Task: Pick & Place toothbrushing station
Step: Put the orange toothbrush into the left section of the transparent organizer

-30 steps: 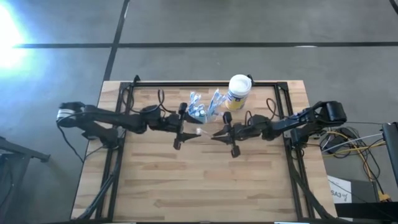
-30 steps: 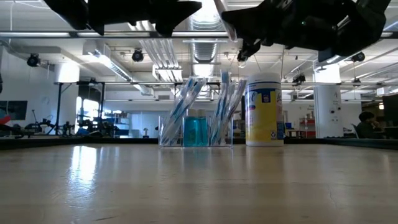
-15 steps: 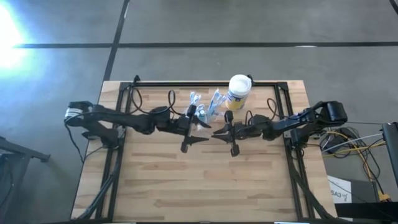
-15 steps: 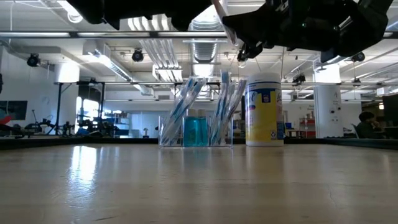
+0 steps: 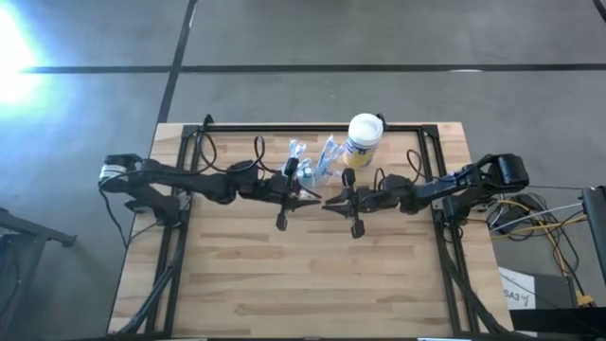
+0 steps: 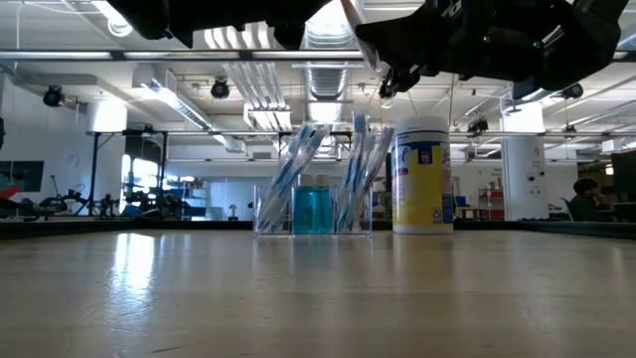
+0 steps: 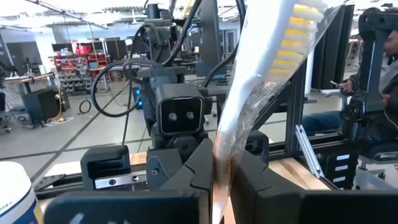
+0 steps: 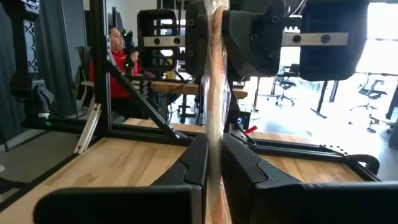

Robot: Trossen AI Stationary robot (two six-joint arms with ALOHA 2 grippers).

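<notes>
Toothbrushing station stands at the surface's far edge, unmoved, just beside the white canister; wrapped toothbrushes lean inside around two blue bottles. Since a second ago the left tool has advanced and closed, now pinching, it seems, the same wrapped toothbrush the right tool pinches.

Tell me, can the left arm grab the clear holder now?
Probably not yet: the left gripper is shut on a wrapped toothbrush that the right gripper also pinches. The holder stands close, unblocked.
</notes>
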